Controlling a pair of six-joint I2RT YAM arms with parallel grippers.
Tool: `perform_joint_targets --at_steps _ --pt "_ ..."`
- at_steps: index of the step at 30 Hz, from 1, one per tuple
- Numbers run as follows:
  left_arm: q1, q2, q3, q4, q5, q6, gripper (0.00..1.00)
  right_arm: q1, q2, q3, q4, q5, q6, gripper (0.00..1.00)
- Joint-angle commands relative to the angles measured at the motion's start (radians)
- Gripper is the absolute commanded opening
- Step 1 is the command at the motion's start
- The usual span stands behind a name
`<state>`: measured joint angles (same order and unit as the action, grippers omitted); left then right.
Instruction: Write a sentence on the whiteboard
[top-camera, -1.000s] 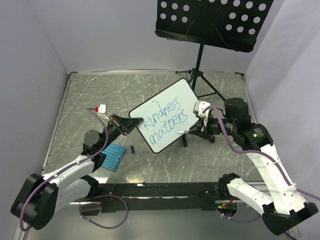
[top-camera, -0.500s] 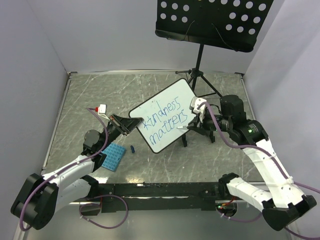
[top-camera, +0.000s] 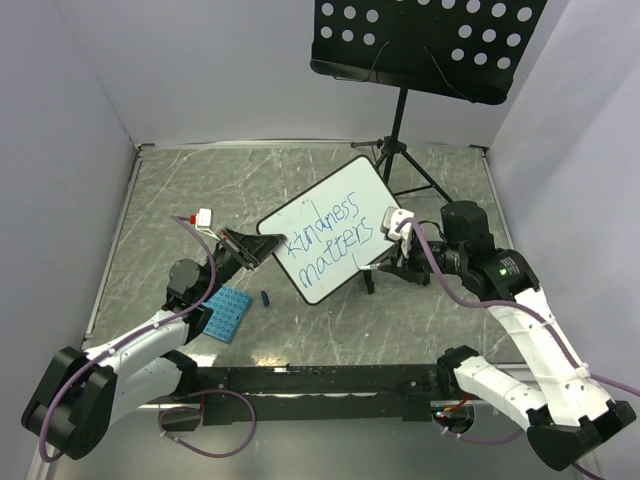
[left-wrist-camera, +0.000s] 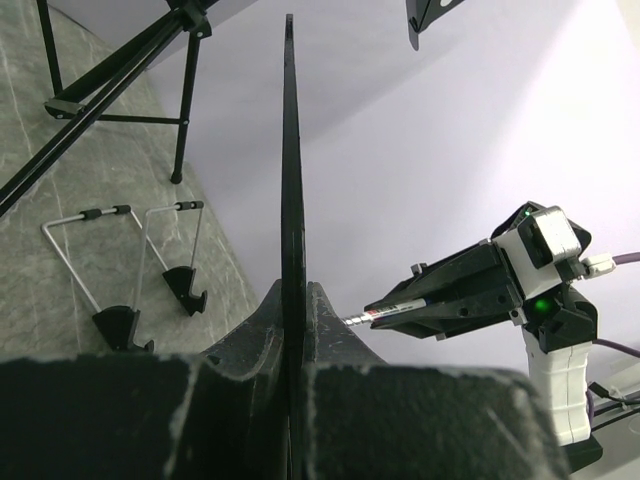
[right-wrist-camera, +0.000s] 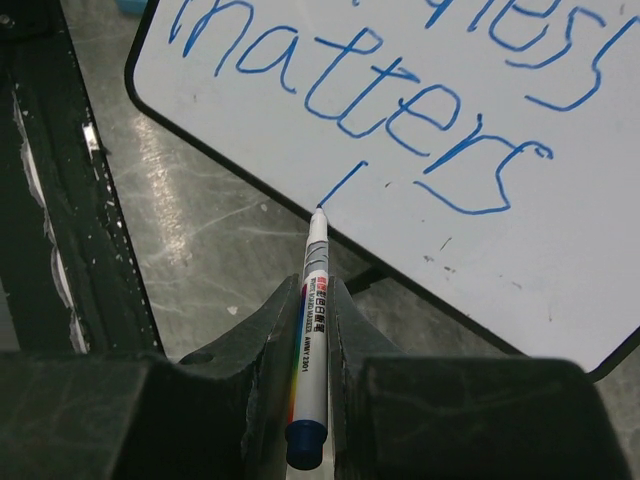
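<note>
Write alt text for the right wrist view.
Fingers of the right gripper clamp a marker, its tip at the edge of the whiteboard, at the foot of a short blue stroke under handwritten "matters". Grey table lies below.

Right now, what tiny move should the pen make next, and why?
Probably drag the pen onward along the board to grow the short lone stroke. Its tip sits at that stroke's lower end, under "matters", with blank space beside it, and the left tool clamps the board's edge.

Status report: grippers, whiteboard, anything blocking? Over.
Left gripper shut on whiteboard edge. Right gripper shut on marker, tip at board under the sentence. Nothing blocking the tip.
</note>
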<state>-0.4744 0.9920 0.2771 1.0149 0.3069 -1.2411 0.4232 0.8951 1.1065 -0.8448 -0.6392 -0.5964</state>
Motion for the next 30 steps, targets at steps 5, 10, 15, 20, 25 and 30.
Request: perform_joint_targets --at_steps 5,10,15,20,25,30 --pt "0.003 -0.018 0.054 0.175 -0.008 -0.047 0.01 0.006 0.007 0.007 0.010 0.004 -0.002 0.00" --pt "0.002 -0.029 0.054 0.159 -0.002 -0.041 0.01 0.008 0.057 0.047 0.065 0.019 0.024 0.00" --pt "0.002 -0.036 0.051 0.155 0.004 -0.041 0.01 0.006 0.090 0.076 0.105 0.029 0.046 0.00" --pt "0.002 -0.035 0.043 0.165 0.005 -0.044 0.01 0.005 0.107 0.088 0.138 0.065 0.066 0.00" --pt "0.003 -0.039 0.042 0.162 0.001 -0.040 0.01 -0.009 0.097 0.075 0.145 0.107 0.078 0.00" --pt "0.003 -0.046 0.047 0.145 0.003 -0.029 0.01 -0.021 0.065 0.039 0.107 0.098 0.061 0.00"
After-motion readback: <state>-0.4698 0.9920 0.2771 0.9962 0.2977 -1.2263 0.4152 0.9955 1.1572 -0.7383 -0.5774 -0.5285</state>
